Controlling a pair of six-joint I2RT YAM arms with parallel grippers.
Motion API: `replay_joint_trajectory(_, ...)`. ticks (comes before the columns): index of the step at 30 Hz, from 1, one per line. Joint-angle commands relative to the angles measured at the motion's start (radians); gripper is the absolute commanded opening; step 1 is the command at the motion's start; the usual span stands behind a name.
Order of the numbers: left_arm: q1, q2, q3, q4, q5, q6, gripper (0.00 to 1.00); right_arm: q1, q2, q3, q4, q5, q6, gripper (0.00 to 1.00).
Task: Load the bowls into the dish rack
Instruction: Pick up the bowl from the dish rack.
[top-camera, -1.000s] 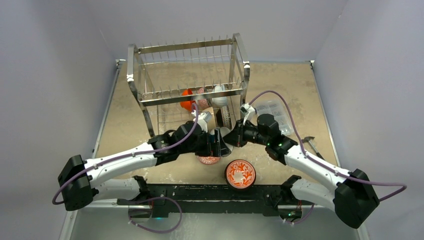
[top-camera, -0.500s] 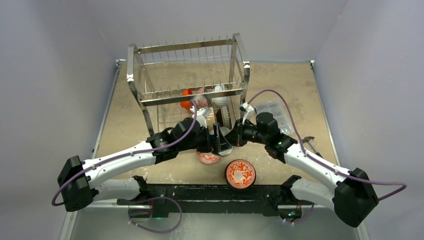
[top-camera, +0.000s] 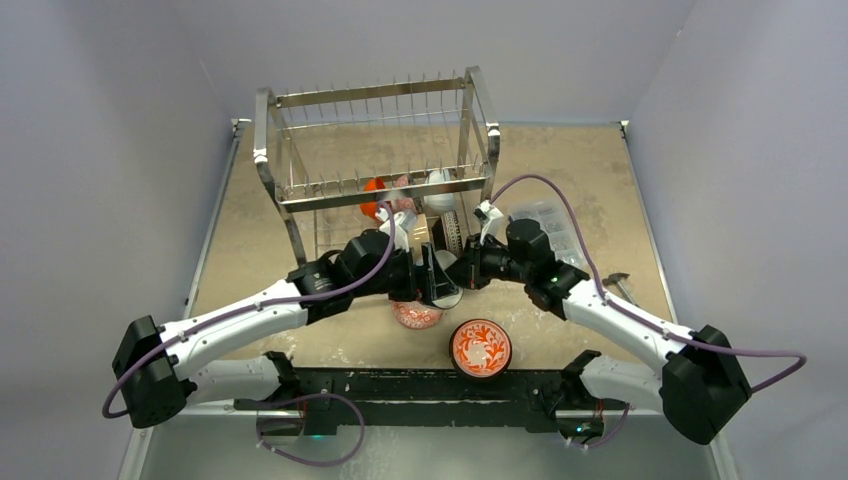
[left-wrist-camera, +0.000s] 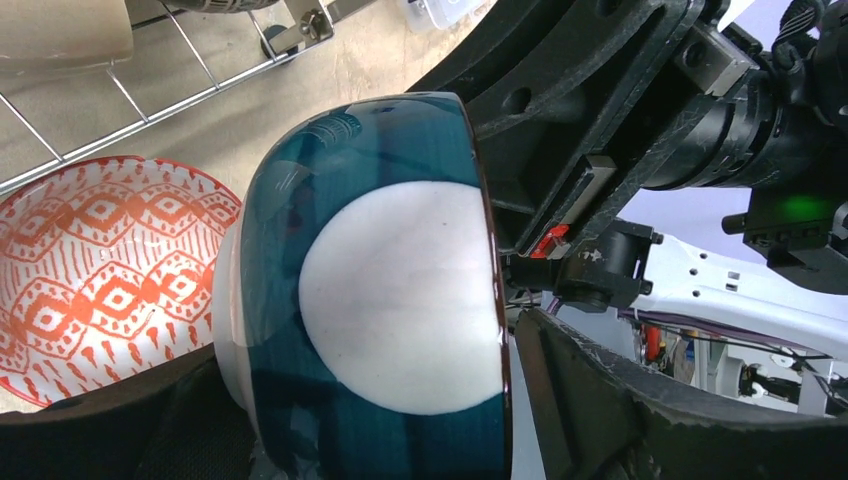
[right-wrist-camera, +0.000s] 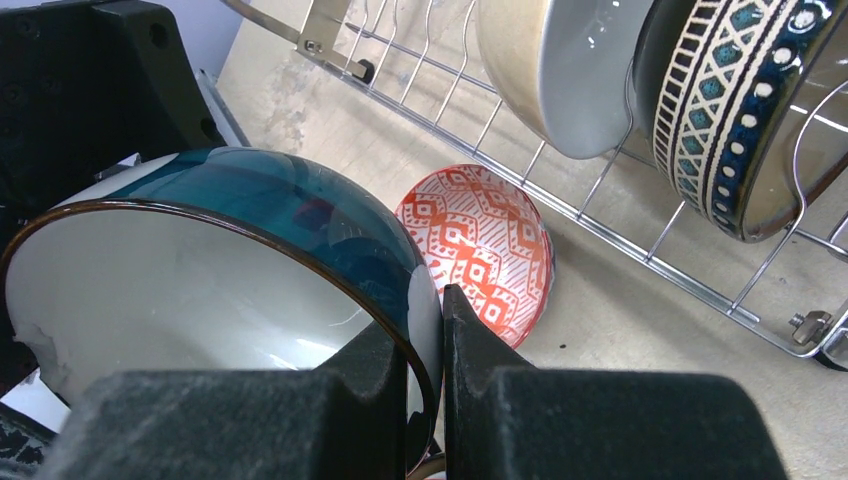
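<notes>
A teal-blue bowl with white patches (top-camera: 447, 281) hangs on its side above the table, just in front of the steel dish rack (top-camera: 380, 180). My right gripper (right-wrist-camera: 440, 300) is shut on its rim, one finger inside and one outside the wall (right-wrist-camera: 200, 290). My left gripper (top-camera: 430, 278) is open around the same bowl (left-wrist-camera: 380, 290); a gap shows between the rim and its right finger (left-wrist-camera: 620, 400). An orange-and-white patterned bowl (top-camera: 417, 317) lies on the table below. A red floral bowl (top-camera: 481, 346) sits near the front edge. Several bowls stand in the rack's lower shelf (right-wrist-camera: 560, 60).
A clear plastic compartment box (top-camera: 550, 225) lies right of the rack. A small dark tool (top-camera: 620, 288) lies at the right edge. The rack's lower wire shelf (right-wrist-camera: 600, 220) is close behind the held bowl, with a blue-patterned bowl (right-wrist-camera: 730, 100) in it.
The blue bowl has barely moved, while my left gripper has shifted a little. The bowls on the table have not moved.
</notes>
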Motion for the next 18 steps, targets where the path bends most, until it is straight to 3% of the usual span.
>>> replay_joint_trajectory(1,0.035,-0.070,0.042,0.108,0.051,0.006,0.83,0.000,0.005,0.068,0.033,-0.002,-0.016,0.00)
replay_joint_trajectory(9,0.051,-0.092,0.027,0.104,0.063,0.005,0.59,-0.001,0.015,0.077,0.031,-0.003,-0.015,0.00)
replay_joint_trajectory(18,0.053,-0.062,-0.001,0.170,0.069,-0.012,0.43,-0.001,0.012,0.090,0.031,-0.011,-0.010,0.00)
